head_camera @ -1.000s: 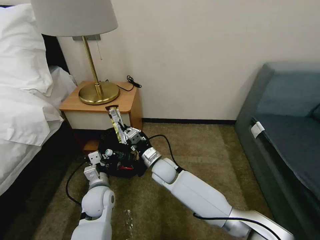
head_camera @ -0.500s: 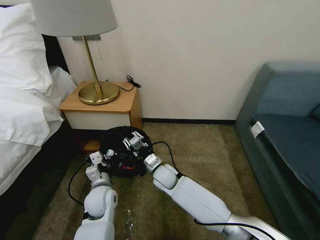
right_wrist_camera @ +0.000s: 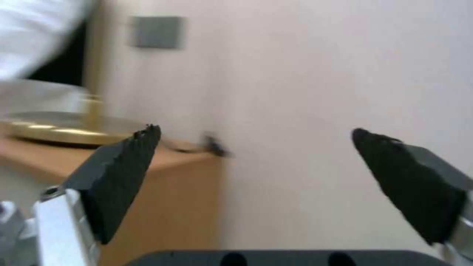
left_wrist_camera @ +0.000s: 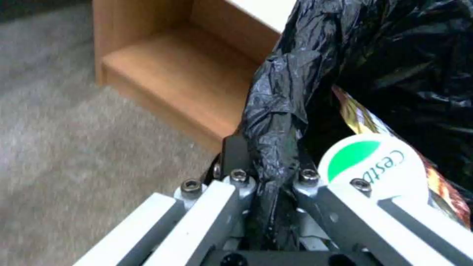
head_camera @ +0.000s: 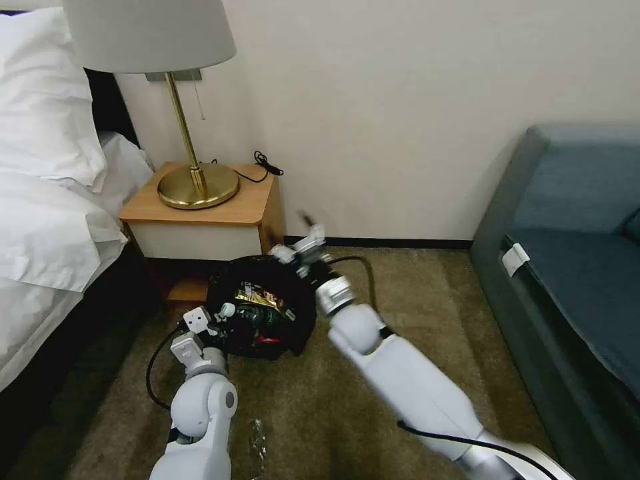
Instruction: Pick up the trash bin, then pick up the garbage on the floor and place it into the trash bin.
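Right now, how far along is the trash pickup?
Mostly done, it seems. The trash bin rests on the carpet; the left hand is clamped on its black liner rim. Inside lie the gold-printed wrapper, the green-labelled bottle and a red wrapper. The right hand is open and empty beside the bin. Left: I see a small clear plastic scrap on the carpet.

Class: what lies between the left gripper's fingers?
In the left wrist view, the left gripper pinches the trash bin liner's black rim fold.

- One round bin lined with crinkly black plastic [head_camera: 299, 327]
- One dark, gold-printed wrapper [head_camera: 260, 297]
- One green-labelled clear bottle [head_camera: 230, 311]
- One brass lamp [head_camera: 197, 185]
- One wooden nightstand [head_camera: 257, 213]
- Two white grippers [head_camera: 301, 248] [head_camera: 205, 325]
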{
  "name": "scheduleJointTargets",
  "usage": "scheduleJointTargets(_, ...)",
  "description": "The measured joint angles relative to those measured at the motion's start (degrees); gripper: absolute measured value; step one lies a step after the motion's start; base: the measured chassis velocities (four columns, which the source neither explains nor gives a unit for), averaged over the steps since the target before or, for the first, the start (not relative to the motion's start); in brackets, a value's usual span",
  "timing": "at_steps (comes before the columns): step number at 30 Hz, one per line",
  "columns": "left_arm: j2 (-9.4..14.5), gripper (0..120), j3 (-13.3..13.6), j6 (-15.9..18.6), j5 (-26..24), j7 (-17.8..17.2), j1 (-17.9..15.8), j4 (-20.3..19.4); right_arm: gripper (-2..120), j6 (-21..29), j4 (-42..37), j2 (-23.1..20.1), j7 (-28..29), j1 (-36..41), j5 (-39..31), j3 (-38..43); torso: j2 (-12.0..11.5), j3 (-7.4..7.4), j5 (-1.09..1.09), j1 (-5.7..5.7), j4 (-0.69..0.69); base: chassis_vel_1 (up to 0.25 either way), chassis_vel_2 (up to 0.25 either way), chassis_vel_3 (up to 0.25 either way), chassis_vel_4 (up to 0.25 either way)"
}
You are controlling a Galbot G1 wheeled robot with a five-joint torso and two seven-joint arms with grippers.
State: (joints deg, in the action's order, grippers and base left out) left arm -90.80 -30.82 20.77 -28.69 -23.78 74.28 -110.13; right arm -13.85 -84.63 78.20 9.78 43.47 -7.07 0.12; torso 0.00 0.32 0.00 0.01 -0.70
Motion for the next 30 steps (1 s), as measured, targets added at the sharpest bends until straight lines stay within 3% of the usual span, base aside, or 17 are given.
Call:
scheduleJointTargets(10,0.65,2,-2.16,2.31,-5.26,-6.94,0.71,-2.14,100,-3.86,-1.23,-1.19,-2.3,10.96,2.23,16.47,0.0,0.0,0.0,0.0,0.01,0.0,0.0,0.0,0.0)
scheduleJointTargets(14,1.02,2,-3.39,4.44,-9.25,-11.71,0.26,-1.33,100,-7.1,-2.53,-1.18,-3.9,17.45,2.6,24.92,0.0,0.0,-0.01,0.0,0.0,0.0,0.0,0.0,0.0)
scheduleJointTargets(17,1.23,2,-3.79,5.59,-11.47,-13.33,-0.24,-0.37,100,-8.98,-2.91,-0.98,-5.09,20.79,2.58,28.65,0.0,0.0,0.0,0.0,0.0,0.0,0.0,0.0,0.0)
scheduleJointTargets(30,3.72,5,-4.29,5.24,-16.77,-13.13,-0.78,1.88,100,-15.48,-2.56,0.36,-6.94,32.64,1.48,38.87,0.0,0.0,-0.01,0.0,0.0,0.0,0.0,0.0,0.0)
